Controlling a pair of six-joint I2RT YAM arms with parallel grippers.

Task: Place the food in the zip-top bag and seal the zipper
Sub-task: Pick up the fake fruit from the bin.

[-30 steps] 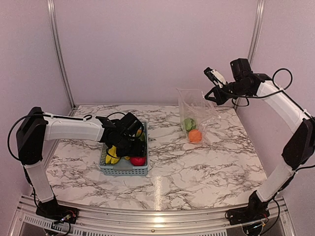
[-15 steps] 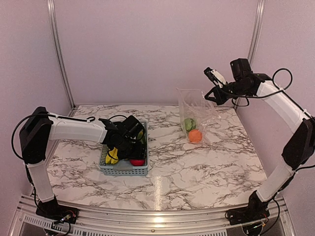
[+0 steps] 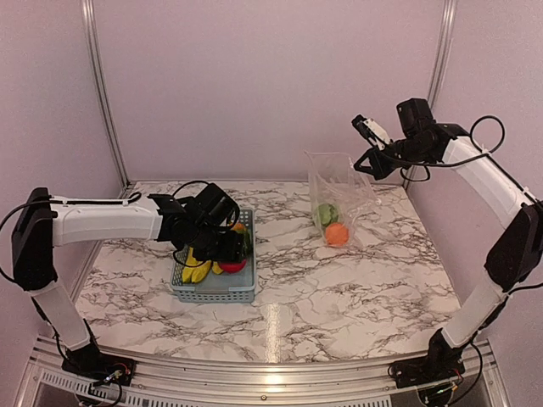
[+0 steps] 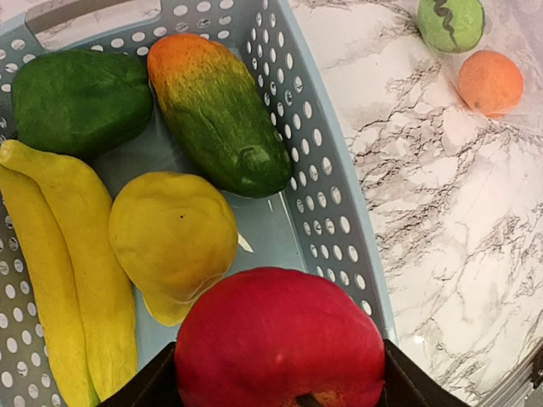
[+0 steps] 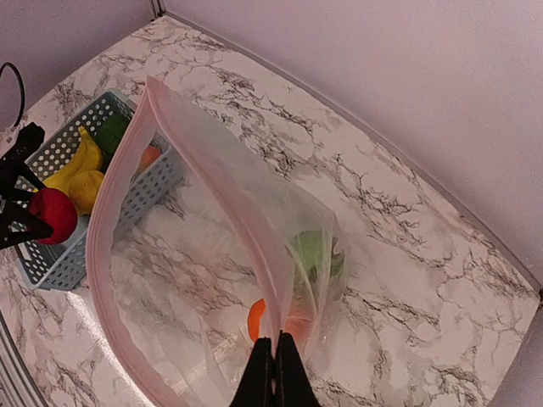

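In the zip-top bag (image 3: pixel 341 188) lie only melon (image 3: pixel 326 214) and orange (image 3: pixel 337 234); my left gripper (image 4: pixel 277 388) clamps the apple (image 4: pixel 280 335) above the basket (image 4: pixel 329 197) and its remaining food (image 4: pixel 174 233), while my right gripper (image 5: pixel 276 356) pinches the bag's open rim.

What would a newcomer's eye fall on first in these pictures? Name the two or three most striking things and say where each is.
The red apple stands out first, clamped in the left gripper over the grey-blue basket, left of centre. Next comes the clear zip-top bag, held up by the right gripper at the far right of the marble table. Its mouth gapes, and an orange and a green striped melon sit at its bottom.
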